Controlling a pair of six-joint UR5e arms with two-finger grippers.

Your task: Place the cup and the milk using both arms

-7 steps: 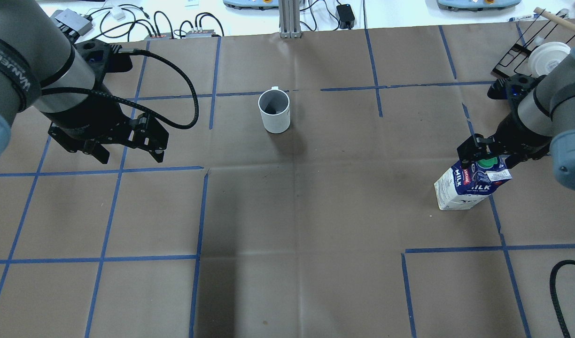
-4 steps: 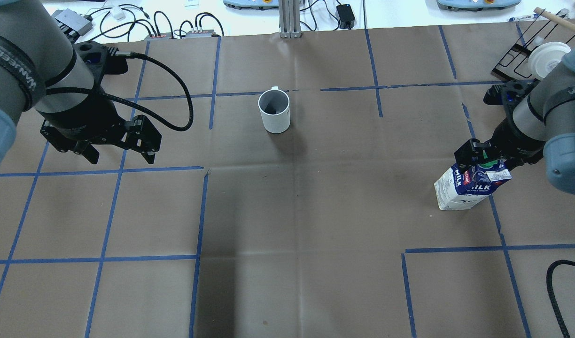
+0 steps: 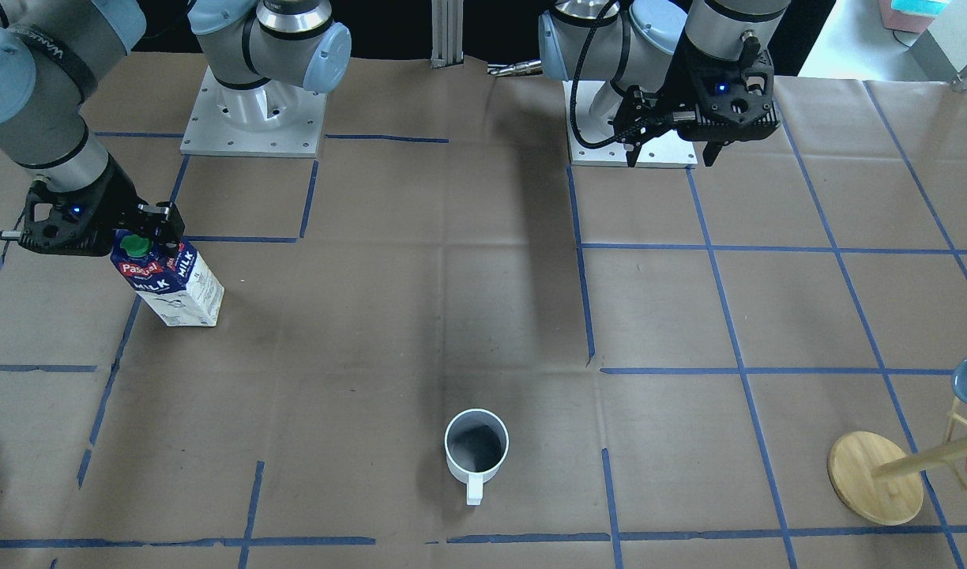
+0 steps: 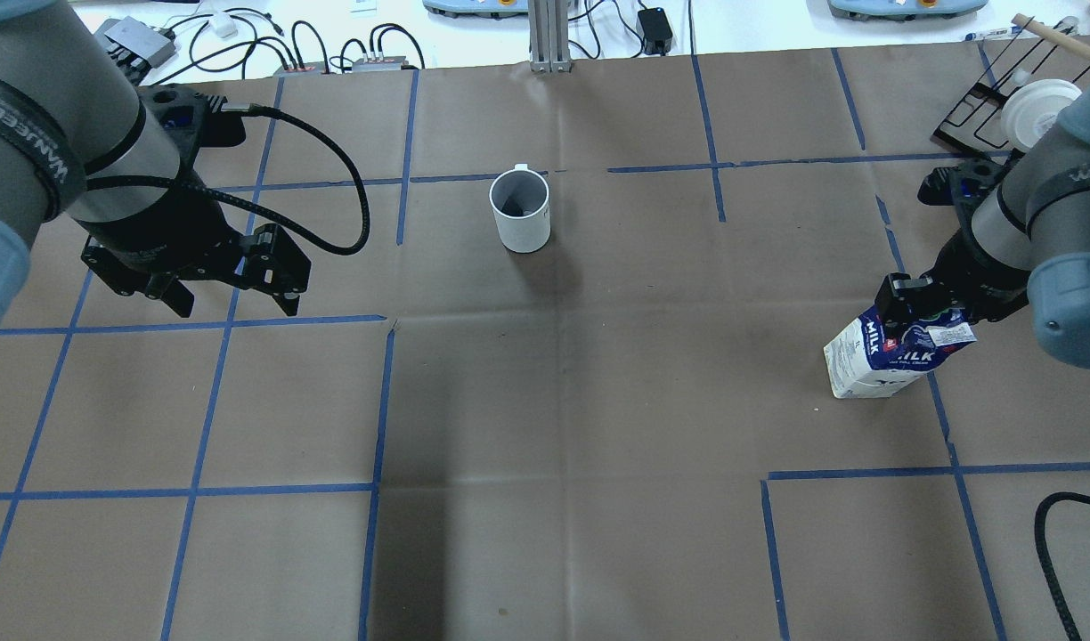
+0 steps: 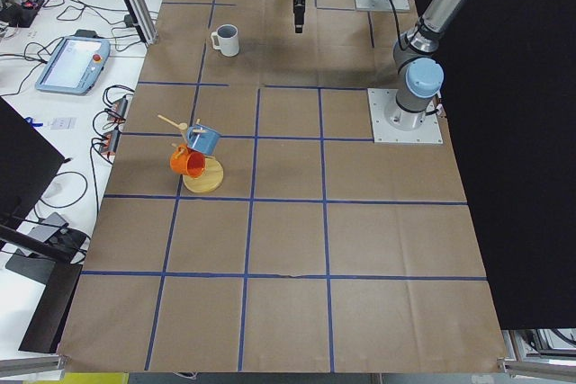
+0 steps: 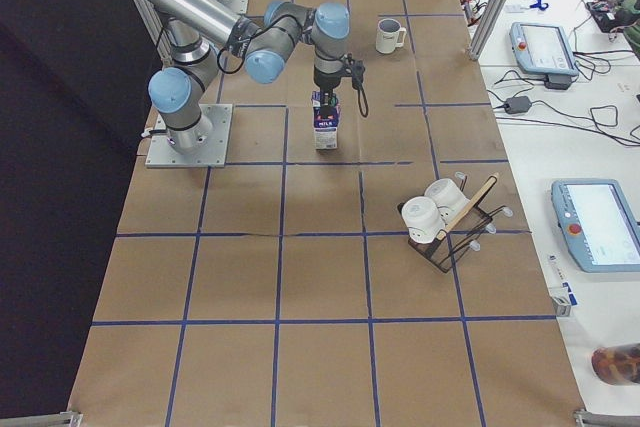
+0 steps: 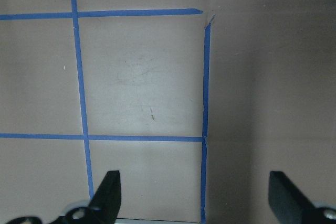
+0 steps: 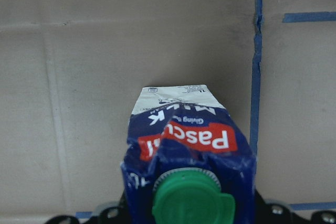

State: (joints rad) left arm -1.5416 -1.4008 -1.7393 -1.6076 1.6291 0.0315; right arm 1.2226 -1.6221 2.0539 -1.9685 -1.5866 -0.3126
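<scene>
The right end effector [image 4: 926, 307] sits low over the top of the milk [image 4: 874, 361], one finger on each side of the gable. The wrist view shows the carton filling the gap between them, but whether they are pressing on it cannot be told. The milk stands on the table [image 4: 598, 445] near its right end, just beside a blue tape line [image 4: 941, 405]. The cup [image 4: 520, 214] stands upright and alone in the far middle, with its handle turned away from the robot, well apart from both arms.

The left end effector [image 4: 233, 303] hangs released above bare paper near the left end, with its fingers [image 7: 107, 195] spread wide and nothing between them.

A wide stretch of bare table lies between the milk and the cup, and all the way along the near side. A black wire rack [image 4: 981, 116] holding white cups stands at the far right corner, and a wooden mug stand [image 3: 874, 478] sits toward the left end. Cables [image 4: 313, 44] lie beyond the far edge.

Compared with 0.6 s ago, the right end effector has come lower, and the green cap is now mostly hidden in the overhead view. The left end effector has barely shifted. The milk and the cup are where they were.
</scene>
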